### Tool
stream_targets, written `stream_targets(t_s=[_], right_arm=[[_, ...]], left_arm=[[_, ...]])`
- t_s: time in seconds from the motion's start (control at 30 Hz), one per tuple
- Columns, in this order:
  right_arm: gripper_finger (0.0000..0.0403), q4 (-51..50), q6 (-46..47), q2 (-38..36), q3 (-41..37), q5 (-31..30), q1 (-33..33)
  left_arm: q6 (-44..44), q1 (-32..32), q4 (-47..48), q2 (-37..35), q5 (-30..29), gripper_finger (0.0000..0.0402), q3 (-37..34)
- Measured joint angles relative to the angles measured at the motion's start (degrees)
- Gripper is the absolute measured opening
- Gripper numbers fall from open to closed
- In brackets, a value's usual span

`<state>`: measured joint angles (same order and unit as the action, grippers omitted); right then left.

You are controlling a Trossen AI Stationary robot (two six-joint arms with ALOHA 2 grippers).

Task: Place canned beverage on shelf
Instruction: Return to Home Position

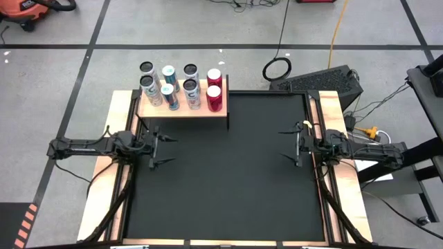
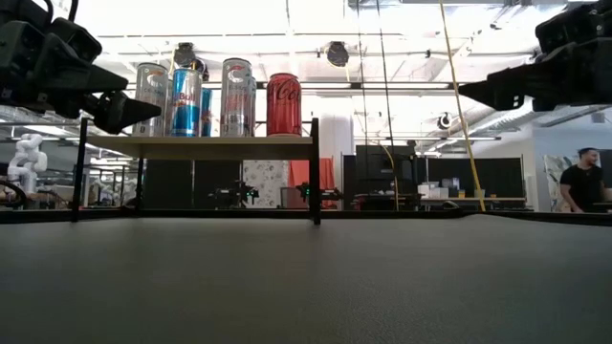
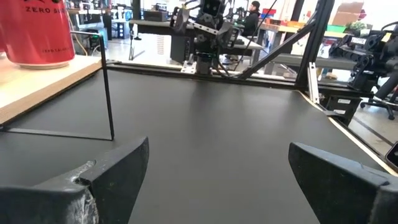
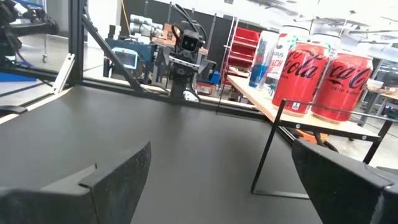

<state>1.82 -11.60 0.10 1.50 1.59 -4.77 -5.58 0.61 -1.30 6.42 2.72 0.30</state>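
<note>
Cans (image 1: 192,93) stand on the shelf (image 1: 220,115), eight in all, two rows of four, upper left of the high view at the desk's far left corner.

Left claw (image 1: 166,151) is spread wide and pinches nothing. It sits at the left of the desk (image 1: 228,194), just below the shelf in the high view, fingers pointing toward frame centre. In the left wrist view its fingers (image 3: 115,177) are far apart with bare black desk between them. A red can (image 3: 37,31) on the pale shelf board shows at upper left of that frame.

Right claw (image 1: 285,144) is also spread and empty. It sits at the right of the desk, level with the left one and facing it, well apart from the shelf. In the right wrist view its fingers (image 4: 109,180) are wide apart. Two red cola cans (image 4: 300,74) stand side by side at the near end of the shelf at upper right, with pale and blue cans behind them.

In the low view both claws are lifted off the desk, one in each upper corner. The shelf stands at left on thin black legs. Along it, left to right, stand a silver can (image 2: 151,96), a blue can (image 2: 186,103), another silver can (image 2: 236,96) and a red one (image 2: 283,103), all upright and close together. From above, each column is a matched pair: dark-topped silver, blue, dark-topped silver again, red.

The desk surface under and between the arms is plain black. A person (image 2: 579,182) in dark clothes is at the far right of the low view, in the room beyond the desk.
</note>
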Motion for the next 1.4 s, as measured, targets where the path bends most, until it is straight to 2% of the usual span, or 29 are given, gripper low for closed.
stream_targets(t_s=[0.33, 1.4], right_arm=[[0.0373, 0.0, 0.0, -0.02, 0.0, -0.03, -0.01], [0.0373, 0.23, 0.0, 0.0, -0.58, -0.03, -0.05]], left_arm=[[0.0, 0.01, 0.09, -6.27, 0.0, 0.0389, -0.02], [0.0, 0.01, 0.11, -6.38, -0.02, 0.0389, -0.04]])
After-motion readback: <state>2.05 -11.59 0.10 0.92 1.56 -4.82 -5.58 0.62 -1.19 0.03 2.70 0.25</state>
